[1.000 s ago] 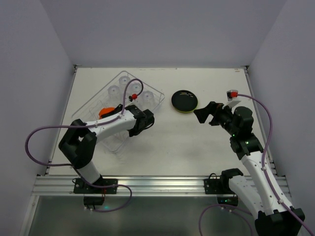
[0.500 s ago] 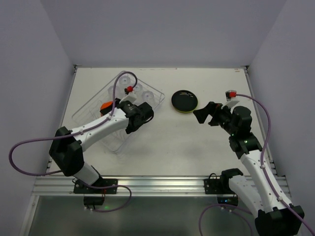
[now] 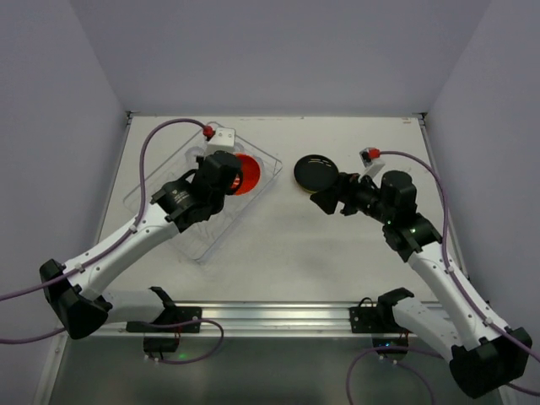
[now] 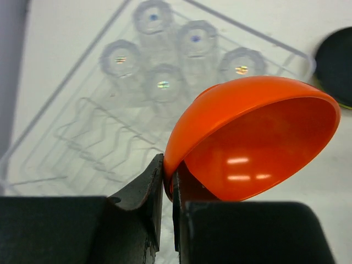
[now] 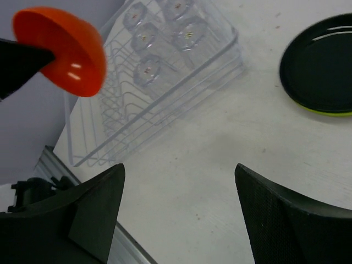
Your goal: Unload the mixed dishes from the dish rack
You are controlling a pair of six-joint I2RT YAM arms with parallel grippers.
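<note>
Orange-red bowl (image 4: 253,143) | left gripper (image 4: 168,184) pinched its rim over clear dish rack (image 5: 137,118) | right gripper (image 5: 179,170) gaped empty | thin grip, so probably best moved slow

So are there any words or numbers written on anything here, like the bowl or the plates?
None: there is no writing, number or sign to read in any view. The orange bowl, the black plate, the clear cups and the rack all look plain.
</note>
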